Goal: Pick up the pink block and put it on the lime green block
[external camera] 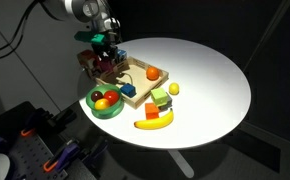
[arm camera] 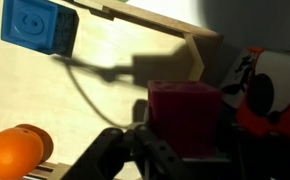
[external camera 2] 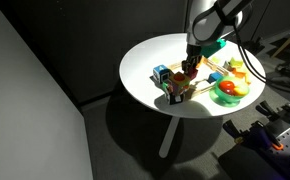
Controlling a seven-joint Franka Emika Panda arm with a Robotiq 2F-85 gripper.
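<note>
Presently the pink block point(arm camera: 185, 118) lies at lower centre of the wrist view, with the gripper point(external camera: 107, 64) jaws either side; it is clamped. Grasping step judged done. Next: carry to the green block point(external camera: 160, 99).

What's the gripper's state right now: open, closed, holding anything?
Gripper: holding the pink block, which sits right at its fingers. The wrist view shows it clamped on the block.
</note>
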